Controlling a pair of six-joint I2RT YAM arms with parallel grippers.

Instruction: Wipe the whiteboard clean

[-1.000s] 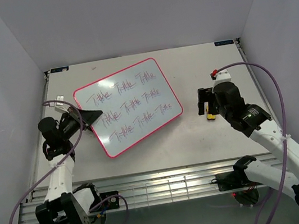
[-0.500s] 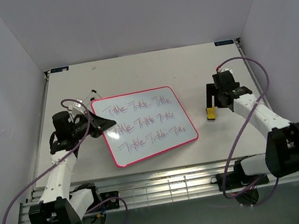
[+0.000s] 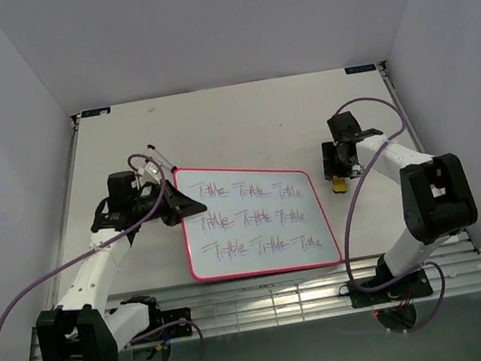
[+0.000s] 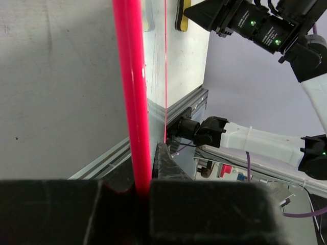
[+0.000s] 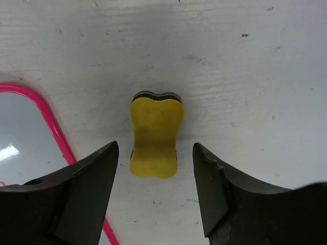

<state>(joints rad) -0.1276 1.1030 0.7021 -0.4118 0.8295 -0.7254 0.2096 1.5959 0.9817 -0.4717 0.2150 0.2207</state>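
Left pincer: clamped shut on the left edge of the whiteboard; the wrist view shows the pink-red frame edge-on, wedged between the black fingers.
Right pincer: jaws apart, one black finger on each side of the eraser with a gap on both sides; it holds nothing.
Whiteboard: large glossy white rectangle with rounded corners, tilted face up mid-table with its left edge held off the table, towards the near edge.
Handwriting: three rows of pink-grey script across the board.
Eraser: small yellow block with a dark underside, on bare table just beside the board's upper right corner, clear of the frame.
Table: pale, scuffed top.
Cables: purple; the right arm's cable runs down close by the board's right edge.
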